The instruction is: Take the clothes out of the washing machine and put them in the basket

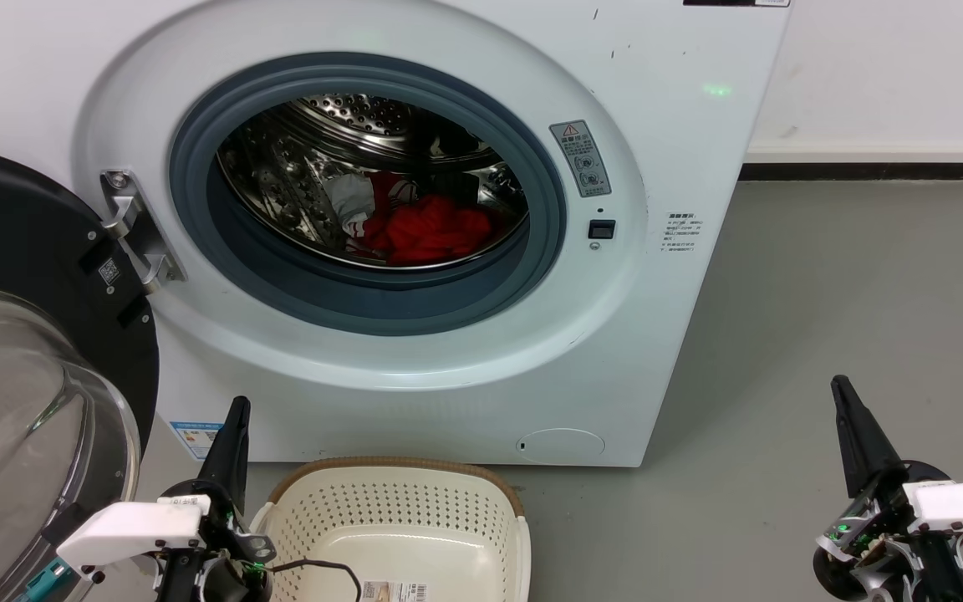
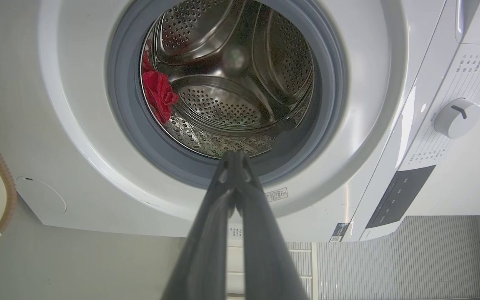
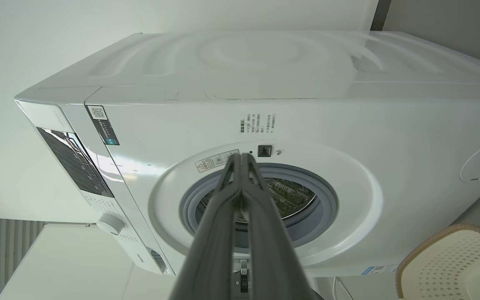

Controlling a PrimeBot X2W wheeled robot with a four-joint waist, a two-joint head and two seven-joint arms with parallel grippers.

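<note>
- We face the white washing machine [image 1: 682, 334], which stands on the grey floor [image 1: 849, 293]. Its perforated steel drum [image 1: 381, 117] shows through the grey rubber ring [image 1: 548, 234].
- Its round, black-rimmed glass door [image 1: 22, 393] hangs wide open at our left.
- The cream basket [image 1: 389, 462] with its brown rim sits on the floor just in front of the machine, below the opening.
- The clothes [image 1: 431, 230] lie low in the drum, a bright red heap with some white fabric at its left side.
- Our left pincer [image 1: 237, 410] points up just left of the basket, its two dark fingers pressed together and holding nothing.
- Our right pincer [image 1: 843, 389] stands well apart to the right, over the floor. It is likewise closed and holds nothing.
</note>
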